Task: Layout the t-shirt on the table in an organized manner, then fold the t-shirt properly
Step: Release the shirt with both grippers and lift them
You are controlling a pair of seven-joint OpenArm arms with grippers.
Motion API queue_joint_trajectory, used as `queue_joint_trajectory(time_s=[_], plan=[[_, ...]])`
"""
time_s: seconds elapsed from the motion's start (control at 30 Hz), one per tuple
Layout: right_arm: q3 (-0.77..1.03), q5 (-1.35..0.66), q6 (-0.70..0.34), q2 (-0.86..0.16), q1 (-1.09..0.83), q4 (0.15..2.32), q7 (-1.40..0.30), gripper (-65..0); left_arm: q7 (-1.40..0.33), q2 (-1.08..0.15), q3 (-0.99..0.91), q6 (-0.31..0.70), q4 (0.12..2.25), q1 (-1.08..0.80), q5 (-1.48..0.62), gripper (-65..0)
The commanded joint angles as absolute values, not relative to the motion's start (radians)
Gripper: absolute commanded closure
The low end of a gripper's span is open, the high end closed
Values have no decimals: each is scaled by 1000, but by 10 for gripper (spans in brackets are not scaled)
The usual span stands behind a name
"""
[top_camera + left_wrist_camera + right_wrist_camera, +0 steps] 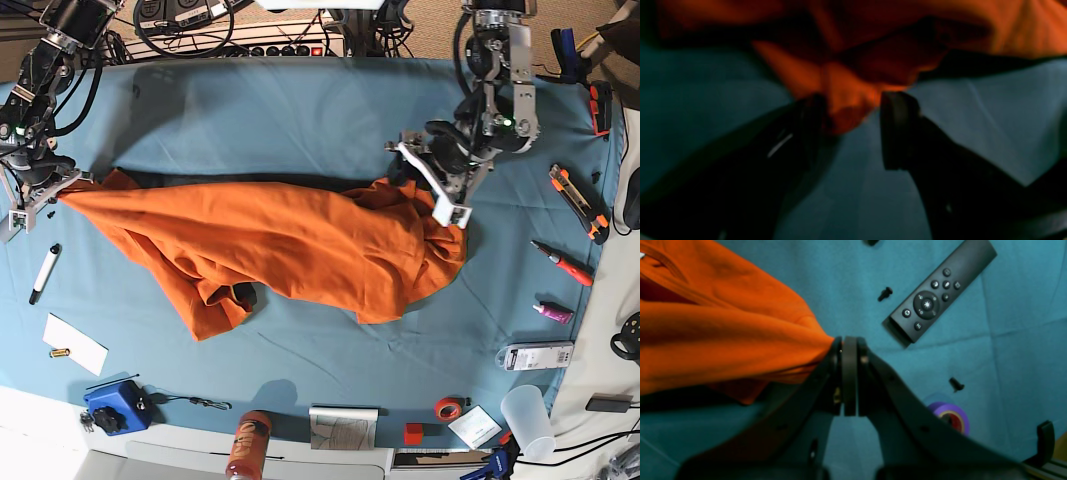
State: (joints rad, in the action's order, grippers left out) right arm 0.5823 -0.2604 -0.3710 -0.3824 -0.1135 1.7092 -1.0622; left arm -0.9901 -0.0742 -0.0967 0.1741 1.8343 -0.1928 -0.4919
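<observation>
The orange t-shirt lies stretched and rumpled across the teal table. At the left of the base view my right gripper is shut on the shirt's pointed left end. The right wrist view shows the cloth pinched at the tips of that gripper. My left gripper sits over the bunched right end. In the left wrist view that gripper is open, with a fold of the t-shirt reaching between its fingers above the table.
A black remote, a purple tape roll and small black screws lie beside my right gripper. A marker, a box cutter, a red pen, a cup and a bottle line the edges.
</observation>
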Motion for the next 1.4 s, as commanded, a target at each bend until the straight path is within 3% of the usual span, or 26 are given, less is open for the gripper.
queue_joint_trajectory(time_s=[0.0,0.1,0.27,0.33,0.43,0.6,0.8,1.07,1.37], plan=[[590,-254,-370,-407,-102,1726,-1044,0,-971,-75,-82,182,1848,-183,-503,-292],[590,-254,-370,-408,-102,1726,-1045,0,-967,-75,-22,157,1846,-183,-406,-292],[590,-254,-370,-408,-102,1726,-1048,0,-949,-75,36,-27,1845,-183,-190,-274],[590,-254,-370,-408,-102,1726,-1047,0,-950,-76,36,-64,1845,-183,-143,-201],[590,-254,-371,-408,-102,1726,-1034,0,-971,-76,36,-63,1846,-183,-131,0],[590,-284,-423,-423,-70,1726,-948,0,-1046,-87,33,-47,1903,-183,-127,0],[591,-428,-432,-461,81,1726,-950,0,-1072,-96,-83,9,2098,-215,-127,0],[596,-513,-436,-459,166,1727,-1030,0,-1048,-183,-248,72,2207,-351,-297,0],[860,-798,-554,-460,70,1763,-1198,0,-1051,-183,-392,81,2212,-388,-389,0]])
